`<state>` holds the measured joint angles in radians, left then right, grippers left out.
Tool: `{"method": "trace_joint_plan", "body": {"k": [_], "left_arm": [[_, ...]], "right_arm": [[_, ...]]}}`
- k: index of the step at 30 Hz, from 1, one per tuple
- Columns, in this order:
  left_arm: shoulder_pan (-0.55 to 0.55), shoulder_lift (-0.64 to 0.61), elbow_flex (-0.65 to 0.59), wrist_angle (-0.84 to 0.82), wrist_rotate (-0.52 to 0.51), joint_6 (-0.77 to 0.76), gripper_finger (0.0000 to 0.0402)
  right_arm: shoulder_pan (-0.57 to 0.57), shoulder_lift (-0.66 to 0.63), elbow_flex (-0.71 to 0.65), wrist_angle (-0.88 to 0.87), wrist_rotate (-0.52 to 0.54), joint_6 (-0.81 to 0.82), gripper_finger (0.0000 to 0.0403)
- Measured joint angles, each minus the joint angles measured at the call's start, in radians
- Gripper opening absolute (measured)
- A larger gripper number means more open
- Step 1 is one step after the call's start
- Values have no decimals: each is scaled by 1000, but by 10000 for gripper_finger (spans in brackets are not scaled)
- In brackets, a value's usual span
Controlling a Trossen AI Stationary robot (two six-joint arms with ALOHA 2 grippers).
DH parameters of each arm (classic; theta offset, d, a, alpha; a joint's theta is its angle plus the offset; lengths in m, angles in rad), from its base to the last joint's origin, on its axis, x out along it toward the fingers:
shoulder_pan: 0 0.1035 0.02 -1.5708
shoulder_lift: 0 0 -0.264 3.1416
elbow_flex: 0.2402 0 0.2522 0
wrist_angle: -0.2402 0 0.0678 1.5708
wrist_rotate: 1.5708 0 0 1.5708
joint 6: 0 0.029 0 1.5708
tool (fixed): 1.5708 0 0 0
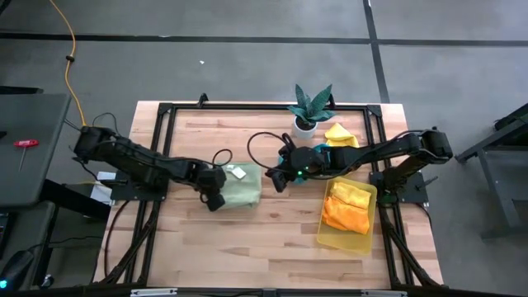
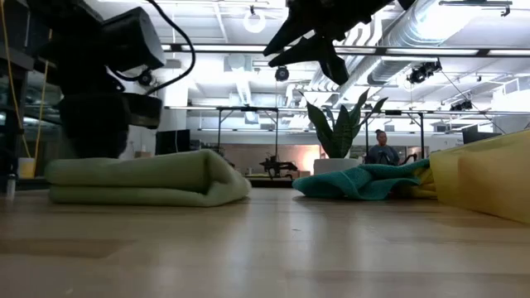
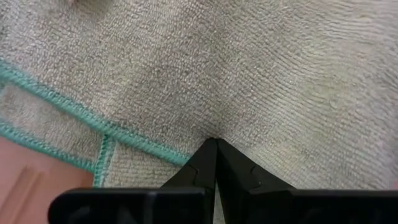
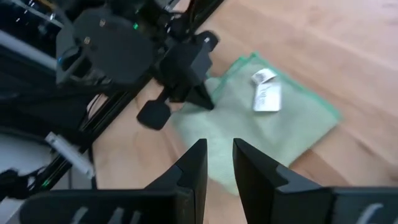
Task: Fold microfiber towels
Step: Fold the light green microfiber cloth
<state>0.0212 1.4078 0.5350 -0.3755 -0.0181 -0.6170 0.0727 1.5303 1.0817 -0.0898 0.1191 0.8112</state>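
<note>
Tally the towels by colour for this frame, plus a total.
Pale green towel: 1, folded on the table
Teal towel: 1, crumpled by the plant
Yellow towels: 2, one by the plant, one in the tray
Orange towel: 1, in the tray
Total: 5

Grey concrete floor (image 1: pixel 247 66) crossed by dark seam lines; beyond, an open workshop with white ceiling ducts (image 2: pixel 431 33).

No text can be read — the towel's white tag (image 4: pixel 266 94) shows no legible print.
</note>
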Motion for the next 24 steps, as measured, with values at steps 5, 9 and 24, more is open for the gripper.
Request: {"method": "trace_joint_plan", "body": {"k": [5,9,24], "left_arm": [[-1,35,-2,110,5,-33,0],[-1,88,34,129,6,-26,0],[15,-66,173,-137,-90,177,0]], "right_arm": [[0,-1,0,-54,-41,1,69],[0,-1,0,-94,-49,25,69],[79,227,1,81,-89,116,69]]}}
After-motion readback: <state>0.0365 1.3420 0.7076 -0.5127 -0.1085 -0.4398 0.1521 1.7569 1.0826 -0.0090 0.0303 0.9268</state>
